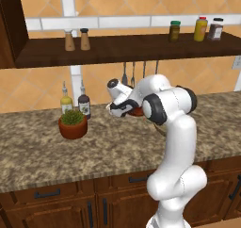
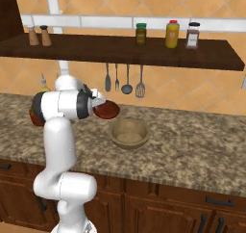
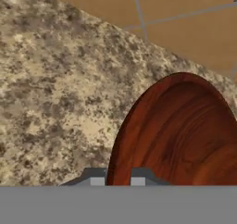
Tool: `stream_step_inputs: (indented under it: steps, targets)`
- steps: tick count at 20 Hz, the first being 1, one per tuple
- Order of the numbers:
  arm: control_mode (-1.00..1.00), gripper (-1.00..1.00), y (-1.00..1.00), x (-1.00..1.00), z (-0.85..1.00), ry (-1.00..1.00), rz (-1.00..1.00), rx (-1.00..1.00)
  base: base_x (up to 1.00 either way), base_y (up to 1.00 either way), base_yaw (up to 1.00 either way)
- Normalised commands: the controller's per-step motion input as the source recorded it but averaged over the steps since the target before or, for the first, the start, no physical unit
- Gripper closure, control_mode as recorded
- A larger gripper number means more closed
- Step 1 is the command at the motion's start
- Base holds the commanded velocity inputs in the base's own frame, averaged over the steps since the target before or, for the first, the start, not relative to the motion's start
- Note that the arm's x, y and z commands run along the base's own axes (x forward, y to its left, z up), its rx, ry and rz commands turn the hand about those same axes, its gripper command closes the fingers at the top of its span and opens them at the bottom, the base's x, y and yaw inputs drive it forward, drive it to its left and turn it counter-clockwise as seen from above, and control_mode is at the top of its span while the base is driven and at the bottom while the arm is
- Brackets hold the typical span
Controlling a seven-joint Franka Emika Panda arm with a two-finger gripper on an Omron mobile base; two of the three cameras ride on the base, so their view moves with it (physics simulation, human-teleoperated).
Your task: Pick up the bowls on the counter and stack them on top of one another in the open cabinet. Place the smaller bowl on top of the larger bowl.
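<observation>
My gripper (image 2: 97, 103) is shut on the rim of the smaller bowl (image 2: 107, 110), a shallow dark red one held tilted in the air above the counter (image 2: 192, 148). In the hand view the red bowl (image 3: 180, 130) stands on edge, its rim pinched between the fingertips (image 3: 97, 180). The larger tan bowl (image 2: 128, 133) rests upright on the granite, just below and to the right of the red one. From the left base view the arm hides most of the red bowl (image 1: 137, 112). The open cabinet's shelf (image 2: 120, 49) runs above.
A terracotta pot with a green plant (image 1: 73, 123) and two bottles (image 1: 84, 103) stand on the counter's left. On the shelf are two shakers (image 1: 69, 40) at the left and three jars (image 2: 172, 33) at the right. Utensils (image 2: 127, 79) hang under it.
</observation>
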Motion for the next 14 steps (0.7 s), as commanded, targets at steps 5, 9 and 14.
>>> stream_step_inputs:
  steps: [5, 9, 14]
  targets:
    - [-1.00, 1.00, -0.03, -0.53, 0.89, -0.34, -0.03, -0.05, 0.00, 0.00, 0.00]
    - [-1.00, 1.00, -0.34, -0.99, 0.71, -0.15, -0.12, -0.09, 0.00, 0.00, 0.00]
    - [-1.00, 1.00, -0.67, -0.99, 0.67, -0.05, -0.22, -0.07, 0.00, 0.00, 0.00]
